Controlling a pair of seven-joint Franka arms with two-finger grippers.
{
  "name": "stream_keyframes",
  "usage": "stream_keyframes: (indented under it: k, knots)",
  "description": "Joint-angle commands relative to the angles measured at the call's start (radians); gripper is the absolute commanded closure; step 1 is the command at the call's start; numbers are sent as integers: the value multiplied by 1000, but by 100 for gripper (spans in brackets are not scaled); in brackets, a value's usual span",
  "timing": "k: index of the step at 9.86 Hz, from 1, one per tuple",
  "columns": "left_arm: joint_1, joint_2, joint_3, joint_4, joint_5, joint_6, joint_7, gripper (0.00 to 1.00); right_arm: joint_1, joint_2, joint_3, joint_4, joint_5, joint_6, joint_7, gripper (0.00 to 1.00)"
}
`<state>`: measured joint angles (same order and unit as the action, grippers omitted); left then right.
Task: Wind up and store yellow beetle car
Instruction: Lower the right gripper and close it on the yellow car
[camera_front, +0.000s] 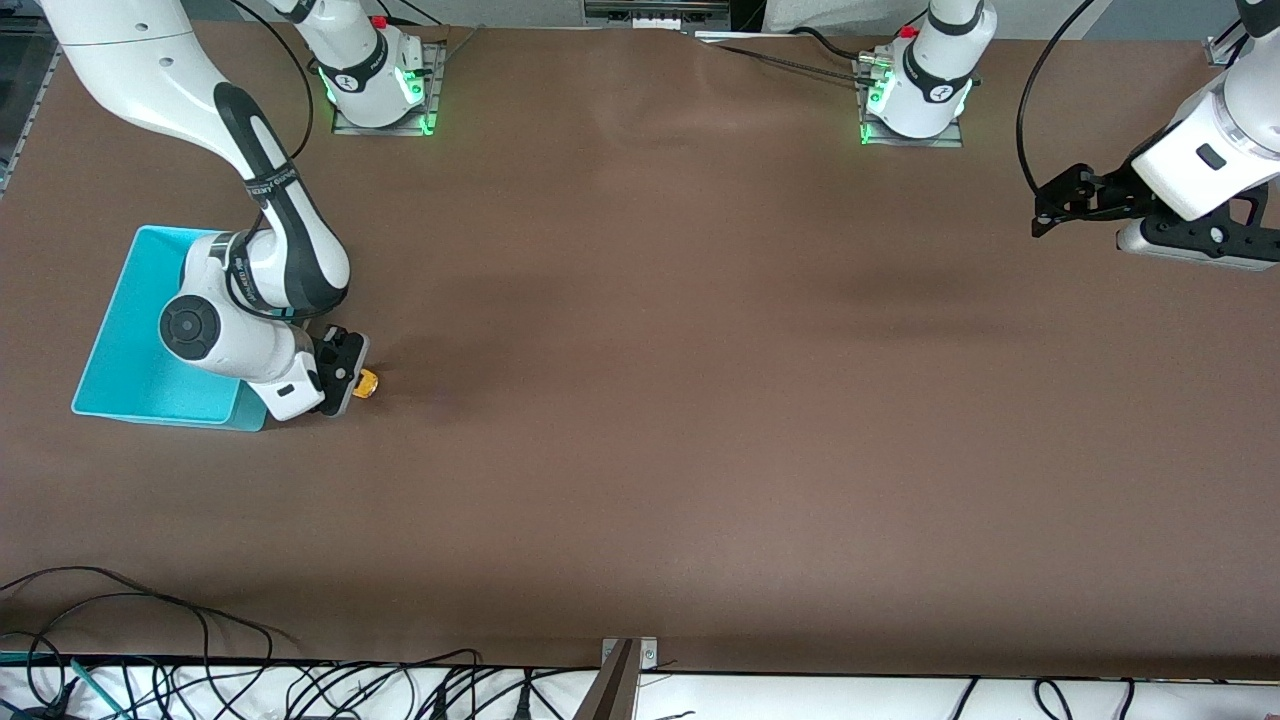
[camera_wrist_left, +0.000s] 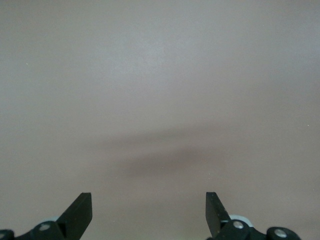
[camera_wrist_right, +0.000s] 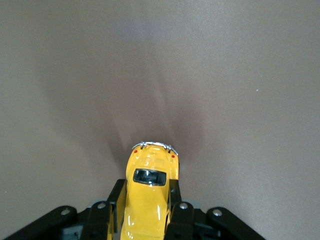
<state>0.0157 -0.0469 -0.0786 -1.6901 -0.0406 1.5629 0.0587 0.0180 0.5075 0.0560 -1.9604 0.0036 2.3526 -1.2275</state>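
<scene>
Two fingers of the right gripper (camera_wrist_right: 149, 220) pinch the car (camera_wrist_right: 149, 187) low on the table (camera_front: 700, 400) beside the bin (camera_front: 130, 330), probably for winding, while the left gripper (camera_wrist_left: 149, 210) waits spread over bare table.

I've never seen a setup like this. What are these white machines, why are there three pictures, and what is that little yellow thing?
The white machines are two robot arms bolted to a brown table. The wide picture comes from a high camera facing them; the other two come from small cameras on each arm's wrist, looking down past the black fingers. The yellow thing is the yellow beetle car, a tiny toy. The right gripper is closed on its sides, low at the table, right beside a turquoise bin at the right arm's end. The left gripper waits with its fingers open over the bare table at the left arm's end, holding nothing.
</scene>
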Motion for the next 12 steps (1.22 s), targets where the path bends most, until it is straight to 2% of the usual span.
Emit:
stream_keyframes:
  k: [1, 3, 5, 8, 10, 11, 12]
  knots:
    - [1, 7, 2, 21, -16, -18, -8, 0, -7, -3, 1, -20, 27, 19, -41, 100]
    - [1, 7, 2, 21, -16, -18, -8, 0, -6, -13, 2, -17, 27, 10, -27, 100]
    - [1, 7, 2, 21, -16, -18, -8, 0, -4, -68, 2, 0, 27, -30, -23, 100]
    - [1, 7, 2, 21, -16, -18, -8, 0, -3, -170, 2, 76, 27, -262, 3, 100]
    - [1, 7, 2, 21, -16, -18, -8, 0, -4, -272, -5, 80, 13, -396, 22, 100]
    - [1, 7, 2, 21, -16, -18, -8, 0, -4, -315, -36, 71, -2, -451, 19, 100]
    - [1, 7, 2, 21, -16, -18, -8, 0, -4, -343, -98, 57, -7, -476, 2, 100]
